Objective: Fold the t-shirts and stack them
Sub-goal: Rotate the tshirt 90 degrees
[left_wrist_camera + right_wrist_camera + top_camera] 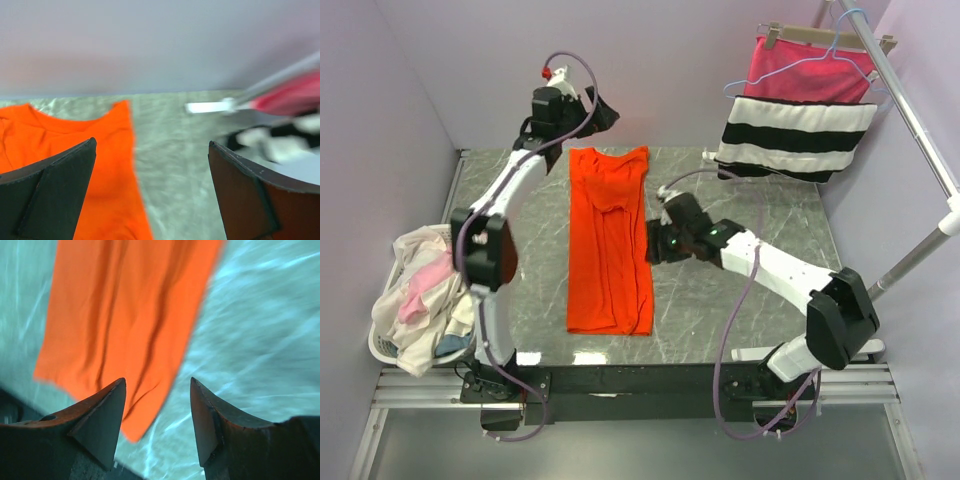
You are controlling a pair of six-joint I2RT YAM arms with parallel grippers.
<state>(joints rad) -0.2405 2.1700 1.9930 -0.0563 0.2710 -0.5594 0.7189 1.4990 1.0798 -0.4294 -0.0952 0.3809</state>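
Observation:
A bright orange-red t-shirt (610, 240) lies flat on the table as a long narrow strip, collar at the far end. It also shows in the left wrist view (100, 175) and the right wrist view (125, 315). My left gripper (601, 110) hangs open and empty above the shirt's far collar end (151, 142). My right gripper (655, 243) is open and empty just off the shirt's right edge, above the table (157, 380). Cream-white and pale pink shirts (420, 290) are heaped in a basket at the left.
The white basket (382, 348) sits off the table's left edge. A pink cloth with black and white stripes (795, 130) hangs on a hanger from a metal rack pole (910, 110) at the back right. The table (760, 200) is grey marble.

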